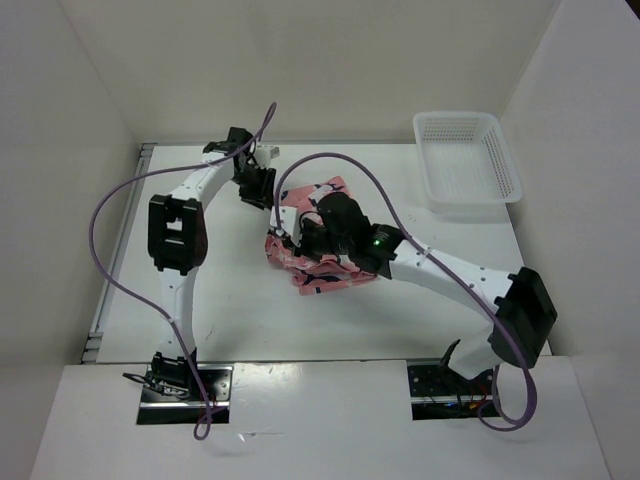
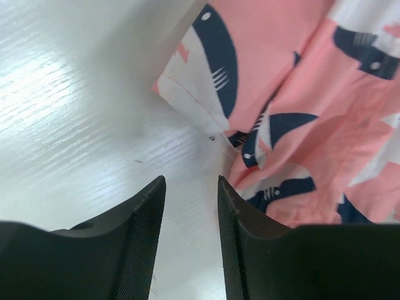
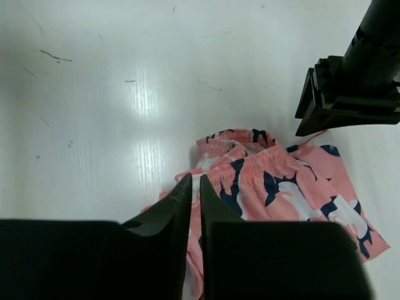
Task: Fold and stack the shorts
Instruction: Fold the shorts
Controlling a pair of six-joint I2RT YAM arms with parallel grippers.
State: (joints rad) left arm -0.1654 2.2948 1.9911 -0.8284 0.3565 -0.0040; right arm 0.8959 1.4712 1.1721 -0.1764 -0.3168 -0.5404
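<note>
Finds the shorts (image 1: 318,278) bunched in the middle of the surface (image 1: 240,300), well left of the basket (image 1: 468,160); holds the left tool (image 2: 190,181) parted a little, gripping nothing, just beside the cloth's far left edge; holds the right tool (image 3: 195,179) above the cloth, fully closed on nothing.

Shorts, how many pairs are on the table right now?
1. The shorts lie bunched mid-table, under the right pincer, with the left pincer just past their far-left edge. The right arm covers part of the pile, so another could be hidden.
</note>
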